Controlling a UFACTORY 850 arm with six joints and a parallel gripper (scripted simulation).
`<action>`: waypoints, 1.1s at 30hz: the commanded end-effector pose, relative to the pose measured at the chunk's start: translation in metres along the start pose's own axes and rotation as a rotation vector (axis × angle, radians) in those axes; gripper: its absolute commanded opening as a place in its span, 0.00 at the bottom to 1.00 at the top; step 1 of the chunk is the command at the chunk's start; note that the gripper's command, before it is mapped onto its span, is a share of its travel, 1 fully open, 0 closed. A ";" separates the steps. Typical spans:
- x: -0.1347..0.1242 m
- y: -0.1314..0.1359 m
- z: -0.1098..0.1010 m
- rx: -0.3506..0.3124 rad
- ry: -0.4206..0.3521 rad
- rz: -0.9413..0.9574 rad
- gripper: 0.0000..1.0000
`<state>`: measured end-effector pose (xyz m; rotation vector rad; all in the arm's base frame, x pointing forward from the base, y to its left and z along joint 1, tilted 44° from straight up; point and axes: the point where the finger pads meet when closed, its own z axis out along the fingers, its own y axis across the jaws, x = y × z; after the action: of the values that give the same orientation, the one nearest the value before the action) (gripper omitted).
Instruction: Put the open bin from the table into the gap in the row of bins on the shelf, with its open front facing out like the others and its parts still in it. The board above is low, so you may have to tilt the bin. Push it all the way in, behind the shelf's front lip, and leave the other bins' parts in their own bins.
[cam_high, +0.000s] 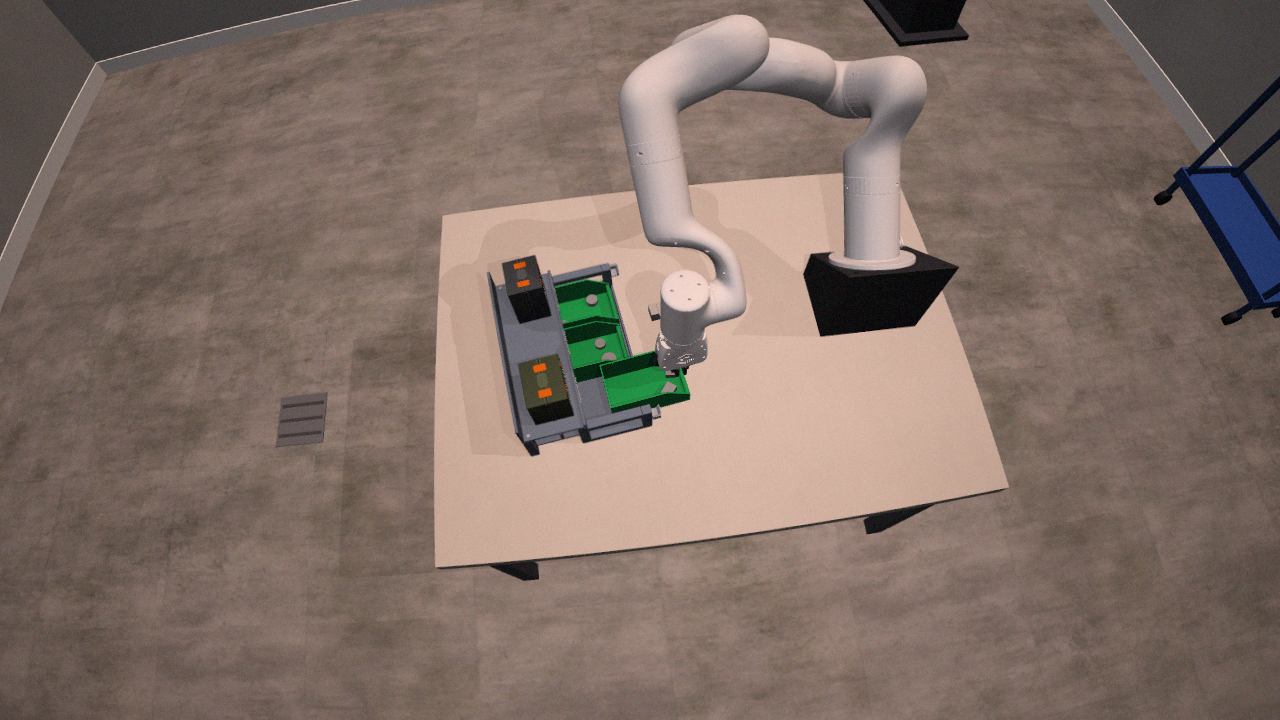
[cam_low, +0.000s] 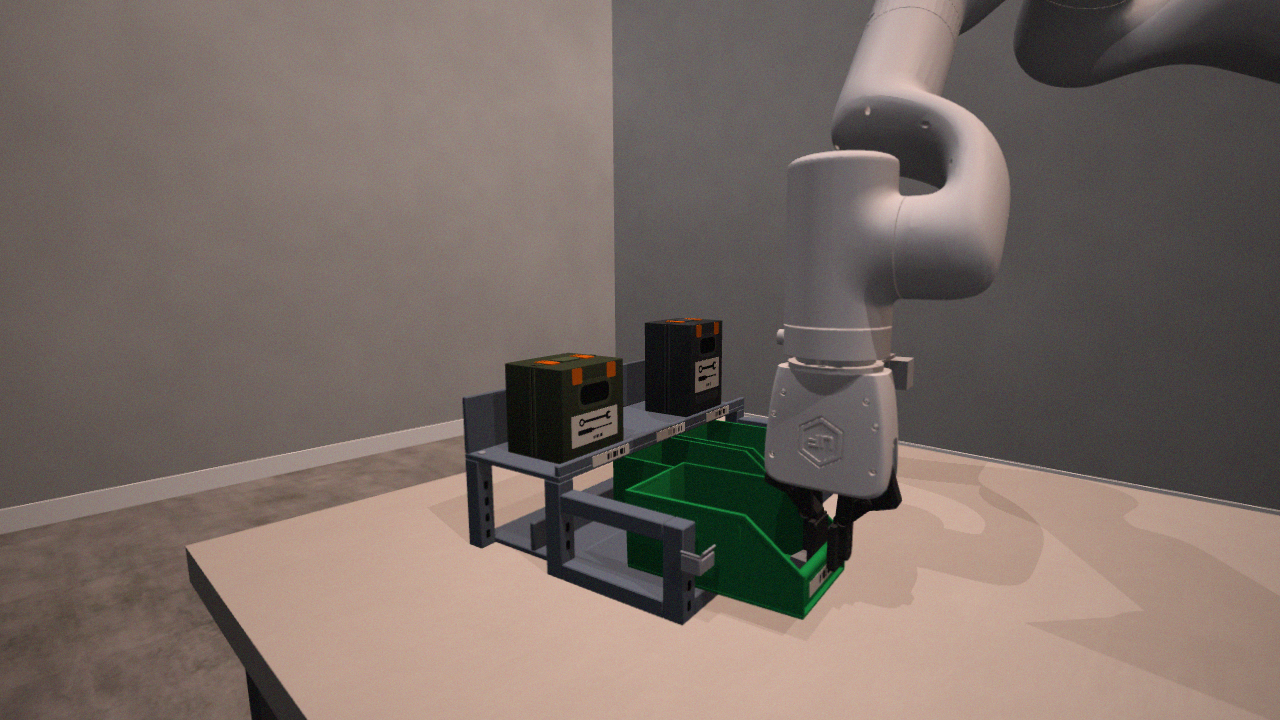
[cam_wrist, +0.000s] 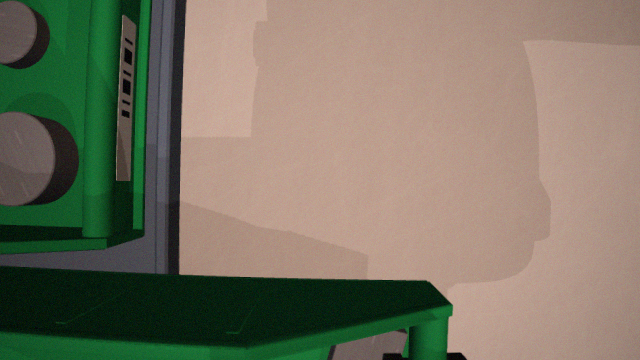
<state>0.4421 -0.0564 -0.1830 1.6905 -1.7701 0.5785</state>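
A green plastic open-front bin (cam_low: 716, 535) sits partway into the gap of the grey metal shelf (cam_low: 617, 514) — its front end out on the beige table (cam_low: 939, 626) — with the white arm's gripper (cam_low: 827, 546) clamped on its front lip, beside two neighbouring green bins (cam_high: 590, 322).

Looks like a parts store or workshop bay. Bare grey walls, pale skirting and a mottled concrete floor with a drain grate (cam_high: 301, 419). Near the desk's (cam_high: 716, 501) left edge, a grey steel shelf (cam_low: 481, 501) carrying green parts bins (cam_high: 588, 301) and 2 tool cases (cam_low: 563, 403) marked with spanner labels. Off past the desk's right edge, a blue wheeled cart (cam_high: 1235, 223).
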 end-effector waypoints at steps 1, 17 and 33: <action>0.000 -0.001 -0.001 0.002 -0.001 0.001 0.00; 0.000 -0.011 -0.001 0.002 -0.001 0.001 0.00; 0.000 -0.021 -0.001 0.002 -0.001 0.001 0.00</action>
<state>0.4618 -0.0581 -0.1850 1.6905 -1.7701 0.5785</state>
